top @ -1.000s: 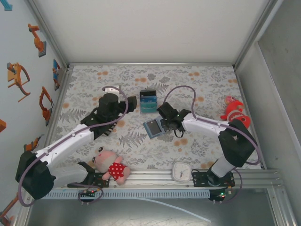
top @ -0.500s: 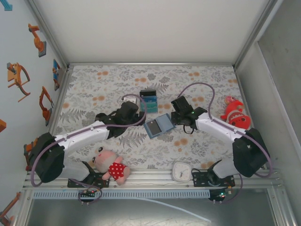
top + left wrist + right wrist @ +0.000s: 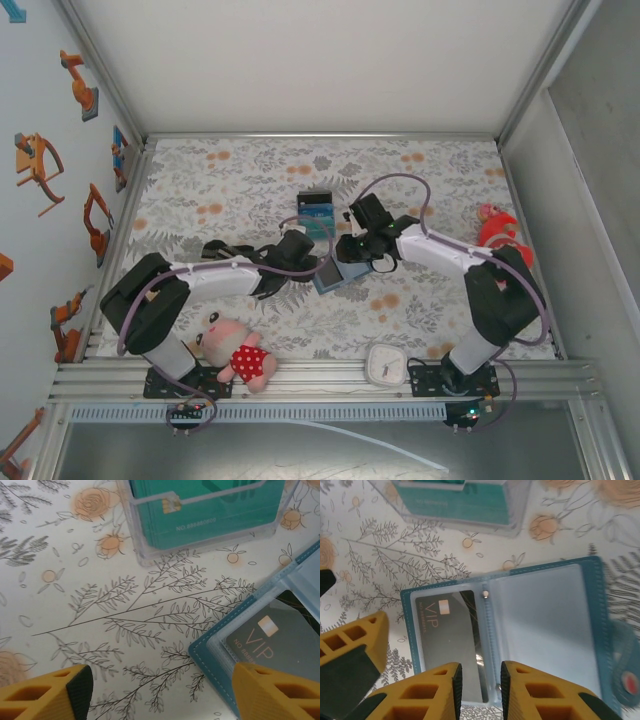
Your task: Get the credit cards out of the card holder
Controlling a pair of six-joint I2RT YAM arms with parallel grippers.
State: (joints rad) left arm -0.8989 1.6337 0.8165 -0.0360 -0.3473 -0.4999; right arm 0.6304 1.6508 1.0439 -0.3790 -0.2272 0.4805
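My left pincer (image 3: 162, 680) stands wide apart and holds nothing. The near corner of the card holder (image 3: 210, 652) lies just inside one of its fingers (image 3: 280, 692), and I cannot tell whether they touch. My right pincer (image 3: 481, 672) is nearly together, with a narrow gap over the holder's middle fold at its near edge; I cannot tell whether it pinches the clear sleeve there. The holder lies open and flat on the flowered surface (image 3: 100, 605) with a dark card (image 3: 445, 630) marked VIP in its sleeve. Just beyond it, teal cards (image 3: 210, 505) stand in a clear box (image 3: 145, 550)
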